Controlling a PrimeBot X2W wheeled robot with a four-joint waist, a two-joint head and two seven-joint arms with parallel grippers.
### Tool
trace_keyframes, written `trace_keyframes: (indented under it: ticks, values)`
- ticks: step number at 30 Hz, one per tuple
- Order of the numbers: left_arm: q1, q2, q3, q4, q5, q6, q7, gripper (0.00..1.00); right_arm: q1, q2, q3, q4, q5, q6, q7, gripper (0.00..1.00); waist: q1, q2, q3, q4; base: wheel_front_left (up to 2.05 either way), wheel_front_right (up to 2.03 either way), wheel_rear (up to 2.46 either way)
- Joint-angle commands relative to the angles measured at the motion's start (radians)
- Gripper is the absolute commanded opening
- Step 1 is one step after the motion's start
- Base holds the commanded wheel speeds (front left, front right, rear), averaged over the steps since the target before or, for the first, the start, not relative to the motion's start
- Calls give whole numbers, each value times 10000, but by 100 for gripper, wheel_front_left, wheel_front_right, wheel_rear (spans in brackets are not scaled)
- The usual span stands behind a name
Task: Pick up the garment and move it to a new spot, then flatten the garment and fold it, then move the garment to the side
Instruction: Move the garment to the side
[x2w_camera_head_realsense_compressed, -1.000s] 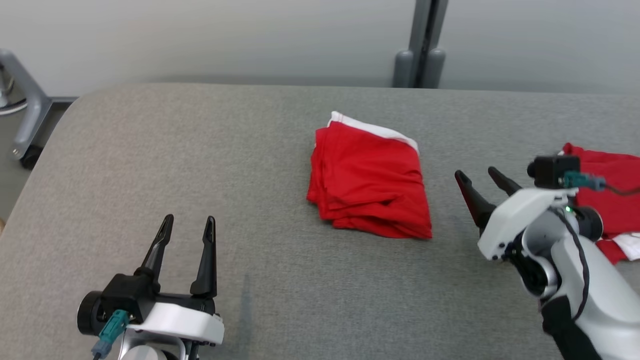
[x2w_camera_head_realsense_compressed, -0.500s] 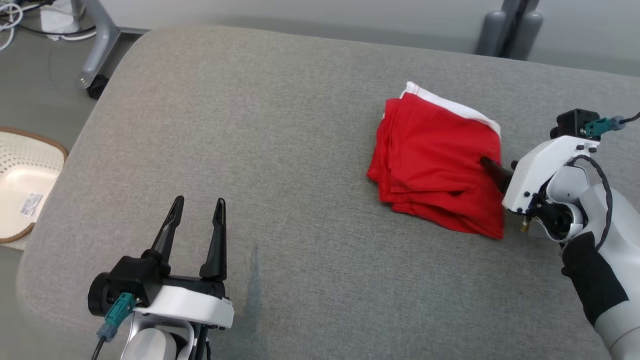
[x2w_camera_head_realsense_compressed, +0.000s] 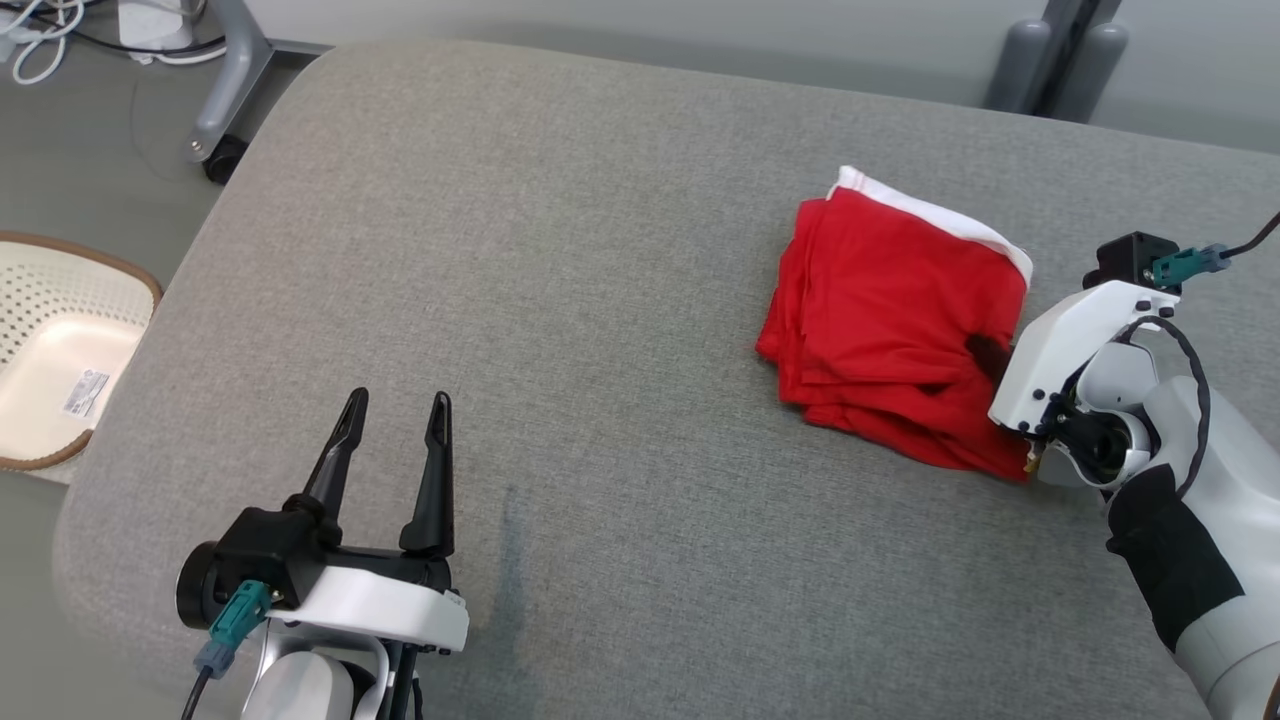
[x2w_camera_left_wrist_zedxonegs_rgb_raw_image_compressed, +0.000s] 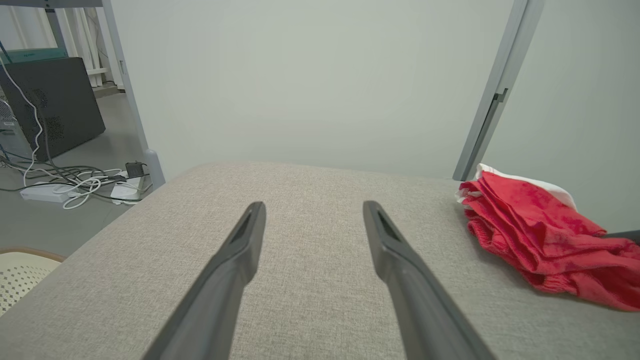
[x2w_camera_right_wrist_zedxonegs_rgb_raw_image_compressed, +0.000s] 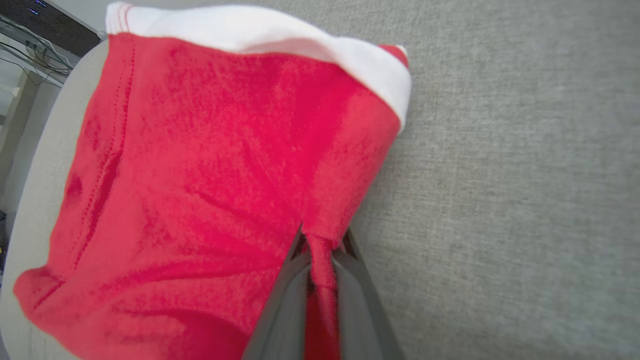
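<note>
Folded red garment (x2w_camera_head_realsense_compressed: 890, 340) at two o'clock on the grey padded table (x2w_camera_head_realsense_compressed: 550, 250), apparently ready to go aside. At its three o'clock edge, right gripper (x2w_camera_right_wrist_zedxonegs_rgb_raw_image_compressed: 322, 240), low and flat, probably to drag the stack by its side: jaws nearly shut, pinching a ridge of red cloth. At seven o'clock, left gripper (x2w_camera_head_realsense_compressed: 395, 400), parked well apart: jaws wide, holding and touching nothing.

Folded red garment (x2w_camera_head_realsense_compressed: 890, 330), white band along its far edge, lies centre right on the grey cushioned table (x2w_camera_head_realsense_compressed: 560, 250). Right gripper (x2w_camera_head_realsense_compressed: 985, 352), at right, has its dark fingers dug into the garment's right edge. Left gripper (x2w_camera_head_realsense_compressed: 397, 397), lower left, fingers spread apart over bare table. Pale basket (x2w_camera_head_realsense_compressed: 60, 350) at left edge.
</note>
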Motion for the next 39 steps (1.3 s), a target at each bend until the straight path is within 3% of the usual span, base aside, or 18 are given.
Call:
trace_keyframes:
  ticks: [1, 8, 14, 28, 39]
  values:
    - [-133, 34, 47, 19, 37, -12, -14, 100, 61, -80, 113, -95, 56, 1, -274, 0, 0, -1, -81, -98, 0, 0, 0]
    - [21, 30, 122, 75, 239, -164, -14, 100, 485, -97, 720, -520, 396, 1, -1411, 0, 0, -1, -581, -667, 0, 0, 0]
    - [137, 70, 195, 134, 439, -308, -14, 100, 1061, -148, 1368, -955, 796, 1, -2173, 0, 0, -1, -984, -1599, 0, 0, 0]
    - [213, 197, 93, 274, 651, -536, -14, 100, 2132, -411, 2606, -1976, 1746, 1, -3038, 0, 0, -1, -1452, -4053, 0, 0, 0]
    - [-12, 218, -160, 407, 707, -633, -14, 100, 1771, -941, 3449, -2700, 1877, 1, -3075, 0, 0, -1, -1220, -4898, 0, 0, 0]
